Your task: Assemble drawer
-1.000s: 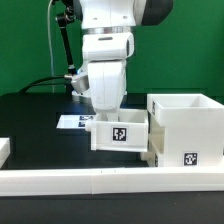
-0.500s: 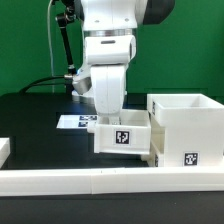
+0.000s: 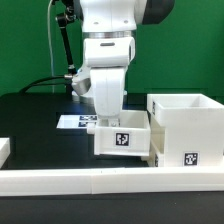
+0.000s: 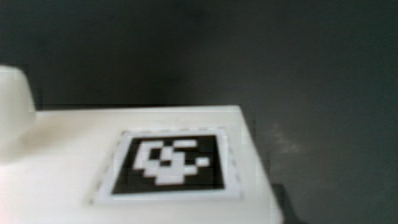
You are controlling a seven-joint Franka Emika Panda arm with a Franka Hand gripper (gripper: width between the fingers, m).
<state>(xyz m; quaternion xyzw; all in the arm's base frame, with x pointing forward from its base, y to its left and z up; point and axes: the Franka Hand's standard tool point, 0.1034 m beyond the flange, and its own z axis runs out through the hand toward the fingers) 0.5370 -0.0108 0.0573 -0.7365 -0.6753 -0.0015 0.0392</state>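
Nearest you, white border bar [image 3: 100, 180]. Behind it the tagged tray [image 3: 122, 138] is held above the black bench [image 3: 40, 125], touching the housing [image 3: 187, 128] on the exterior view's right. Jaws behind tray wall; they're closed on it.

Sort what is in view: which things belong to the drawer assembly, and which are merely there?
Job:
- tray under the arm
- housing beside it
- gripper, behind the tray wall

Bystanders:
- marker board
- border bar in front
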